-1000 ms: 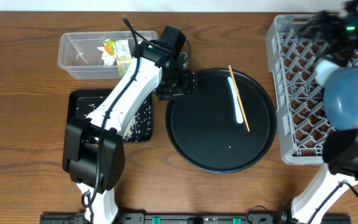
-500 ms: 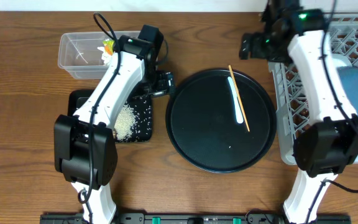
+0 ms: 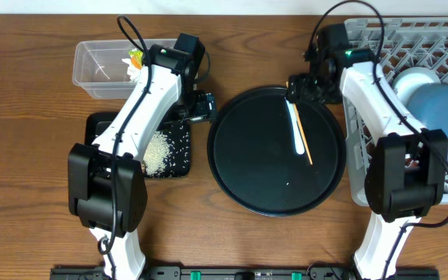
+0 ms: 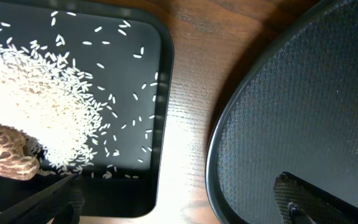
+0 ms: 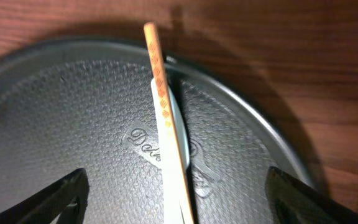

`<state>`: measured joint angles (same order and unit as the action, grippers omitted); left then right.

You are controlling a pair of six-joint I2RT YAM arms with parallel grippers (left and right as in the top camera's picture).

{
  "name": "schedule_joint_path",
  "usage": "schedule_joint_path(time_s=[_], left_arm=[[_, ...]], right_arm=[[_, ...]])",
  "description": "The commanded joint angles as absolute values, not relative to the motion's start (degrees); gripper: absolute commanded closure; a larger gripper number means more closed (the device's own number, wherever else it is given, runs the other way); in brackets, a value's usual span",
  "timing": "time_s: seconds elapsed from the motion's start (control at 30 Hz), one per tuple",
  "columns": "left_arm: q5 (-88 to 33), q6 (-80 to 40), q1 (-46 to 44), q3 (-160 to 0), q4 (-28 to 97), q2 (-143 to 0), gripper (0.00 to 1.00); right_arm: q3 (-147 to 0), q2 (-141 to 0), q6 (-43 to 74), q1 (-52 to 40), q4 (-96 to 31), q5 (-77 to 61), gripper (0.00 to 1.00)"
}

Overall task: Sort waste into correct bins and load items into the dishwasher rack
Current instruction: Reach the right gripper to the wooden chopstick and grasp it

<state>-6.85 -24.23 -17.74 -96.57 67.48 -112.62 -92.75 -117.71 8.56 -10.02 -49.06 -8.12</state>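
A thin wooden chopstick [image 3: 299, 124] and a white plastic utensil [image 3: 294, 128] lie side by side on the large round black tray [image 3: 247, 171]. My right gripper [image 3: 296, 87] is open over their far ends. In the right wrist view its fingers [image 5: 55, 199] straddle the chopstick [image 5: 163, 106] and utensil [image 5: 178, 121]. My left gripper [image 3: 201, 105] is open and empty between the flat black tray [image 3: 99, 124] and the round tray. Rice [image 4: 42, 99] and a brown lump [image 4: 5, 155] lie in the flat tray. The clear tub [image 3: 92, 74] holds the wrapper [image 3: 136, 57] and tissue [image 3: 135, 72].
The grey dishwasher rack [image 3: 364, 117] stands at the right with the dark blue plate [image 3: 442, 117] and white bowl [image 3: 413, 78] in it. No cups show. The left arm crosses over the tub and the flat tray.
My right arm has swung left from the rack to the far edge of the round tray, over the chopstick. My left gripper has pulled back left off the round tray's rim.
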Motion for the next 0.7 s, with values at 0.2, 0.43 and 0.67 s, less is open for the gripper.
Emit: schedule_joint_path(time_s=[0.2,0.43,0.67], left_arm=[[-5.74,-24.95,-17.74,-92.44,65.58,-111.68,0.02],[-5.74,-24.95,-17.74,-92.09,65.47,-111.68,0.02],[-5.74,-24.95,-17.74,-92.09,65.32,-111.68,0.02]], right_arm=[[-86.00,-117.34,7.49,-11.94,-43.72,-7.86,0.34],[-85.06,-117.34,7.70,-11.97,-43.24,-6.61,0.43],[-84.60,-117.34,9.15,-12.29,-42.98,-6.42,0.48]])
